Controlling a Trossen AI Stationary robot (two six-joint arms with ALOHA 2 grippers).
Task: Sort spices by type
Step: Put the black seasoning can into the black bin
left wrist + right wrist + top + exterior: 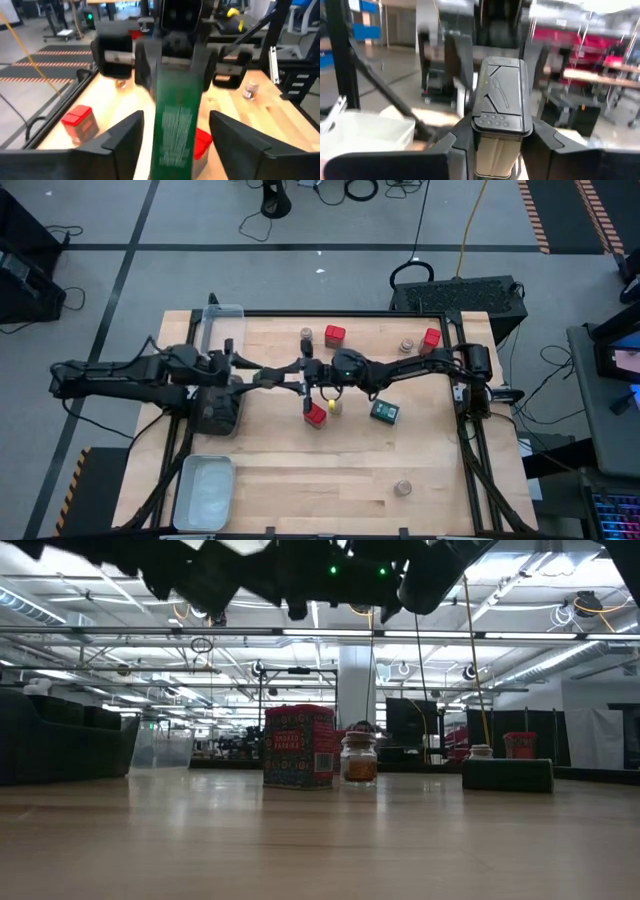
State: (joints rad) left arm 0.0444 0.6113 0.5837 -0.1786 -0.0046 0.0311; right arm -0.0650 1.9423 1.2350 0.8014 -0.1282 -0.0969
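dark tin (500, 105) is hanging mid-air between both arms above the surface (300, 480) centre. left wrist view: left claw (175, 132) is standing spread around it. right wrist view: right claw (495, 145) is pinching it.

A pale wooden surface (300, 490) inside a dark frame is carrying everything, and a dark green tin (385, 411) lying flat near its middle is serving as the landmark. Just beside that tin, toward the left arm's side, a red tin (316, 414) and a small jar (334, 405) are standing together, while farther back two more red tins (335, 335) (431, 338) and two jars (307, 335) (406, 345) are standing. Nearer the front edge a lone jar (402, 487) is sitting, and well off toward the left arm's side a pale tray (205, 492), a dark tray (218, 412) and a clear tray (221, 320) are resting along the edge.
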